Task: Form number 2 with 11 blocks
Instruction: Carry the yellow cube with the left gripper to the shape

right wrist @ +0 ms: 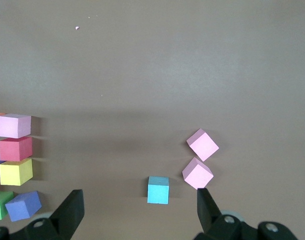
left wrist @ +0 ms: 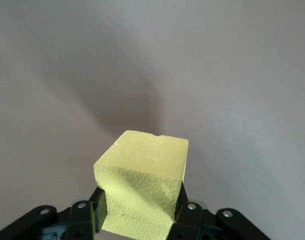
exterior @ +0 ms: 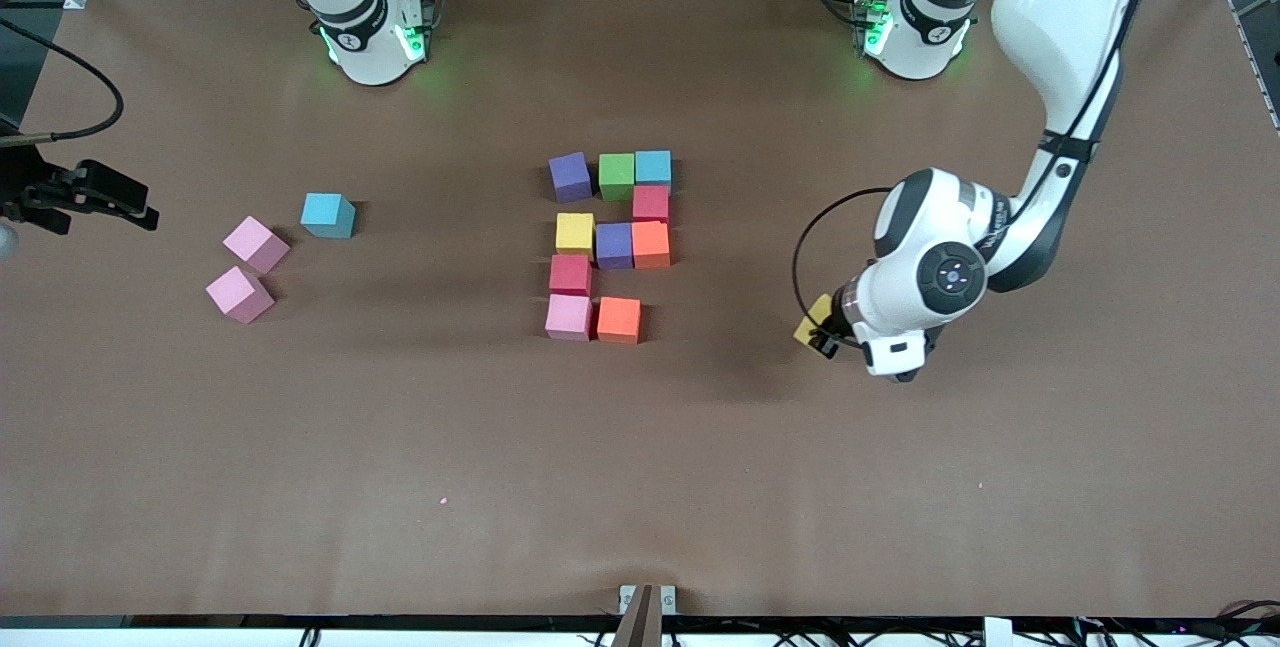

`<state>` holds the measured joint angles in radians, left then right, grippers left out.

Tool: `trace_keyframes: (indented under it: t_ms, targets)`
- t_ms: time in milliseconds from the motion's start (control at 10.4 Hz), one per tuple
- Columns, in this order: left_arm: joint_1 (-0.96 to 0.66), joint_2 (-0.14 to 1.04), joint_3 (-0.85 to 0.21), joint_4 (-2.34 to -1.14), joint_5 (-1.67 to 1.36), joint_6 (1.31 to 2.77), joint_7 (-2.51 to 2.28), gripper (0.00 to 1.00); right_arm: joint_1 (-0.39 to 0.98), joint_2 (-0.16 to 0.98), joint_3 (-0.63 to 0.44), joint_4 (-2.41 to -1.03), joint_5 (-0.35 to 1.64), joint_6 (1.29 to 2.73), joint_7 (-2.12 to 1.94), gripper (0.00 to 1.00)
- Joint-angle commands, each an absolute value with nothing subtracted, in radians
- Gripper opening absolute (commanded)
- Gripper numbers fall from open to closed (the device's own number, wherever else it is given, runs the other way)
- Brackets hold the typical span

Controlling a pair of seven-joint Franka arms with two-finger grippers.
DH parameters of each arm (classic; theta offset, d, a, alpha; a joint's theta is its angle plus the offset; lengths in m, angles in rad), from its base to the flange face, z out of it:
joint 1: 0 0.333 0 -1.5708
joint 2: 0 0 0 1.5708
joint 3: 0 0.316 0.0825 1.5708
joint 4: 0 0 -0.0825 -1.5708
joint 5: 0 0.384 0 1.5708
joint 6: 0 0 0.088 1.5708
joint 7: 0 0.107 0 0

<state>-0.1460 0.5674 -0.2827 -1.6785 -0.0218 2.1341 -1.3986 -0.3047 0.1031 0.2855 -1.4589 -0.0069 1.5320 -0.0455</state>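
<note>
Left gripper (exterior: 826,335), wrist bent down off its elbowed arm, pinches a yellow block (left wrist: 142,187) above bare table (exterior: 900,487) toward the left arm's end, while the right gripper (right wrist: 137,212) waits, jaws spread.

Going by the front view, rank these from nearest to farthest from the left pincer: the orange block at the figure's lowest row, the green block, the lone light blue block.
The left pincer, shut on a yellow block, is over bare table toward the left arm's end.
1. Orange block: in the figure's row nearest the camera.
2. Green block: in the figure's farthest row.
3. Lone light blue block: toward the right arm's end, beside two pink blocks.
</note>
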Motion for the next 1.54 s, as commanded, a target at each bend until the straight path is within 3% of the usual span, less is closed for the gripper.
trace_keyframes:
  t_ms: [0, 578, 1445]
  targets:
    - [-0.218, 0.661, -0.276, -1.534, -0.061, 2.103, -1.53, 0.35, -0.304, 0.097, 0.287, -1.457, -0.02, 1.523, -0.038, 1.0]
    - [-0.351, 0.79, -0.276, -1.384, -0.061, 2.229, -1.897, 0.36, -0.305, 0.1, 0.287, -1.457, -0.017, 1.526, -0.038, 1.0]
    - [-0.422, 0.847, -0.276, -1.384, -0.139, 2.344, -2.072, 0.39, -0.305, 0.1, 0.287, -1.457, -0.018, 1.525, -0.038, 1.0]
